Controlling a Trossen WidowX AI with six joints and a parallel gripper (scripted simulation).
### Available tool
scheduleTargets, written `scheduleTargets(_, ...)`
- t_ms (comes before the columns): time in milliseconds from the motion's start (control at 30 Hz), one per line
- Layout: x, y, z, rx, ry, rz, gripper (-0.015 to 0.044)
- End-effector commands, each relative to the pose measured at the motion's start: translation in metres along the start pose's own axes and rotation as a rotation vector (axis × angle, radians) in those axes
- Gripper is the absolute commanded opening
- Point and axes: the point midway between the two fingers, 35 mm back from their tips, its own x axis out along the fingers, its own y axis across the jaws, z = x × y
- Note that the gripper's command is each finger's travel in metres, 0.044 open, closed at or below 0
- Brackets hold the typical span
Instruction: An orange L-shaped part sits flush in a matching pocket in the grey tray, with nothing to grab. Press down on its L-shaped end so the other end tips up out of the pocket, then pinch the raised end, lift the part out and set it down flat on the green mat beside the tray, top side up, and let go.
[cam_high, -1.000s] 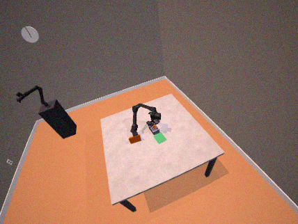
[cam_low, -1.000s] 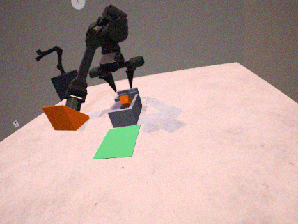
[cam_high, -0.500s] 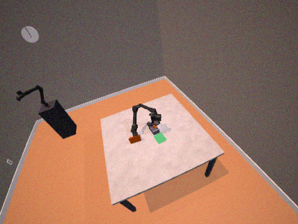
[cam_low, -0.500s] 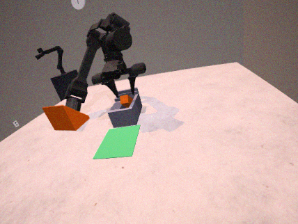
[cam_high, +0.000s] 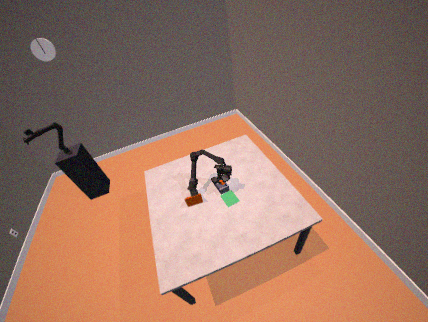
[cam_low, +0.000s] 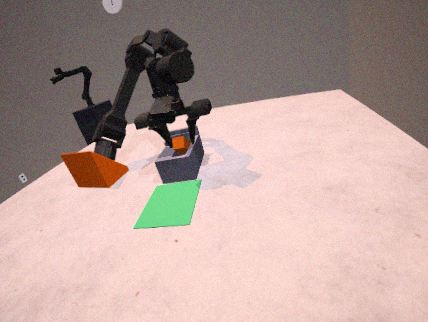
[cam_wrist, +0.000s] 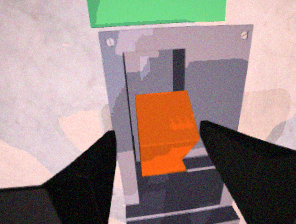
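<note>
The orange L-shaped part (cam_wrist: 164, 112) (cam_low: 178, 143) is tilted in the pocket of the grey tray (cam_wrist: 220, 92) (cam_low: 177, 170). Its end nearer the mat stands raised, and its L-shaped end is low in the pocket, partly seen in the wrist view. My gripper (cam_wrist: 158, 131) (cam_low: 181, 144) is open, with one finger on each side of the raised end. In the wrist view there is a gap on the left and the right fingertip is very close to the part. The green mat (cam_wrist: 160, 12) (cam_low: 169, 206) (cam_high: 230, 198) lies flat at the tray's end, with nothing on it.
An orange-brown block (cam_low: 92, 170) (cam_high: 193, 200) is at the arm's base, to the left of the tray in the exterior view. The tray walls stand close around the fingers. A dark pedestal with another arm (cam_high: 82, 170) stands off the table.
</note>
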Motion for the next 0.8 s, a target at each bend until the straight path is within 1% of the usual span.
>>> scheduleTargets(0,-0.0003,0.0001,0.0001,0.0,0.0,0.0,0.0228)
scheduleTargets(100,-0.0003,0.0001,0.0001,0.0,0.0,0.0,0.0149)
scheduleTargets(433,-0.0003,0.0001,0.0001,0.0,0.0,0.0,0.0082)
scheduleTargets(533,-0.0003,0.0001,0.0001,0.0,0.0,0.0,0.0003)
scheduleTargets(767,-0.0019,0.0001,0.0,0.0,0.0,0.0,0.0)
